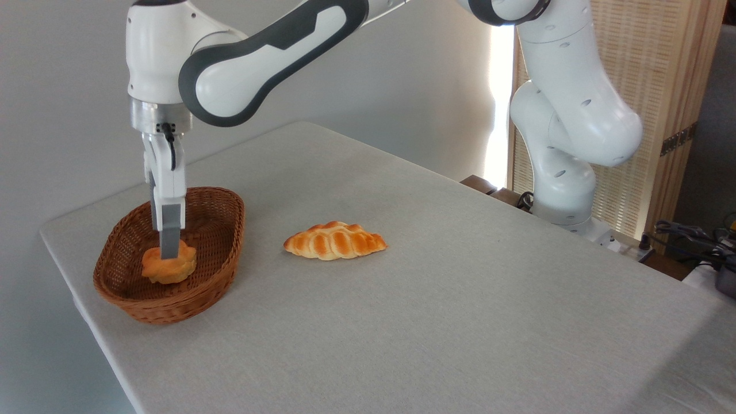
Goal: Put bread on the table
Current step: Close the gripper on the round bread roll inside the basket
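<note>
The counter is a wide rectangle with a plain light grey cloth-like surface, set against a pale grey wall. A brown wicker basket sits near its left edge. The bread lies inside the basket, with the gripper lowered onto it; whether the jaws pinch it cannot be told. A braided loaf rests just right of the basket. A slatted wooden screen stands behind the arm's base.
</note>
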